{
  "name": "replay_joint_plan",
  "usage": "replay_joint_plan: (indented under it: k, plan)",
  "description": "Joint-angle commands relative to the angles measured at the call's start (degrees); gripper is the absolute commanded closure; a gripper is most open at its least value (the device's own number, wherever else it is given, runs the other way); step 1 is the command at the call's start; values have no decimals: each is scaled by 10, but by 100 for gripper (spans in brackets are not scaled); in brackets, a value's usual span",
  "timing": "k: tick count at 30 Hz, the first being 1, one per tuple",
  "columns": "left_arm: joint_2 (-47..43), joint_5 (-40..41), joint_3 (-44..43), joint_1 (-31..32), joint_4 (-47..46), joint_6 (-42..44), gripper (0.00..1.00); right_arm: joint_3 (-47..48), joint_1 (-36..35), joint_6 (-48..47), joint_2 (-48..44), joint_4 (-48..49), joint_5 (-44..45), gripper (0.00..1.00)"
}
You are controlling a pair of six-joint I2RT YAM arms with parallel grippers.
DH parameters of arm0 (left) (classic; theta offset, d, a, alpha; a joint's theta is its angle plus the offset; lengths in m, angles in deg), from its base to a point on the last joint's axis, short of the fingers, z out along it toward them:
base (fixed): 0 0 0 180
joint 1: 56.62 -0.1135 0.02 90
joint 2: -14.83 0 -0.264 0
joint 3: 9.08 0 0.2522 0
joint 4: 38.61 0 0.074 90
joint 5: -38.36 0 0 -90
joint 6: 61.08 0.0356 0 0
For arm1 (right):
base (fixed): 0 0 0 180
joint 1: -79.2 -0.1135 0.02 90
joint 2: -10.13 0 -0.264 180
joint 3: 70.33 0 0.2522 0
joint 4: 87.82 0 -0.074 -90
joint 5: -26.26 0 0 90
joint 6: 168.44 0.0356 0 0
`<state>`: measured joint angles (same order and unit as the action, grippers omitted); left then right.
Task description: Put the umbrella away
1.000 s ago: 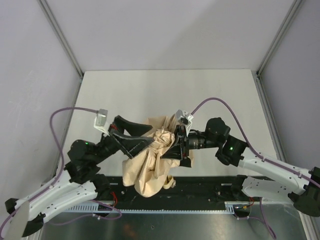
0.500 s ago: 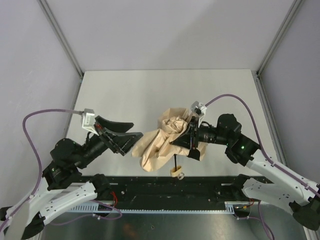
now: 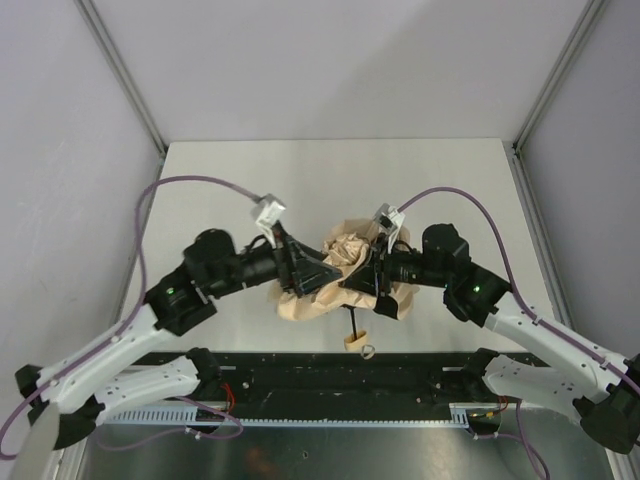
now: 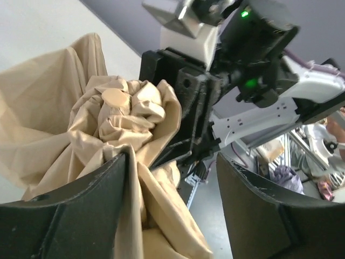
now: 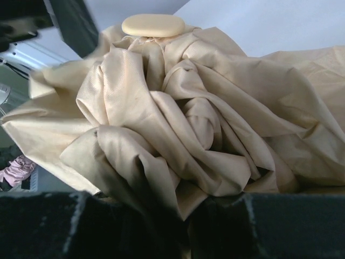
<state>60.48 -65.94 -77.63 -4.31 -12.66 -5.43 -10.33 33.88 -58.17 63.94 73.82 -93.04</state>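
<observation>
The right tool (image 3: 374,272) is pinched on the gathered cloth of a crumpled, beige-tan, compact fabric umbrella (image 3: 340,255). The umbrella is held between the two arms over the near middle of the flat white desk (image 3: 250,180), with its thin black shaft (image 3: 352,320) and small pale wooden handle (image 3: 354,342) hanging toward the near edge. Whether the lower folds rest on the desk cannot be told. The left tool (image 3: 308,272) is spread around a hanging fold: in the left wrist view one of its dark fingers (image 4: 70,216) lies against the cloth while the other stands clear. Several failures can be foreseen. If only a thin outer layer is caught when the left tool is closed, the fold could be pulled out of the bundle, not tightened into it. Since the right grip appears to be taken on soft cloth, not on the shaft, the umbrella might slip and sag, or be dropped, once it is tugged sideways. The two tools are also very near each other, so a collision is judged possible. Compared with half a second ago, the left arm has been swung in from well off to the left, where its tool was held wide and apart from the cloth. The right arm has been shifted a little leftward, and the cloth is now bunched more tightly. A second ago the fabric was draped long toward the near edge and the handle was hidden.
</observation>
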Motion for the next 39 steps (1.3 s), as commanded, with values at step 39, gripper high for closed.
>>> replay_joint_plan:
  k: [39]
  plan:
    - [2,-70,63,-62,-161,-73,1,55,-5,-61,-5,40,-115,100]
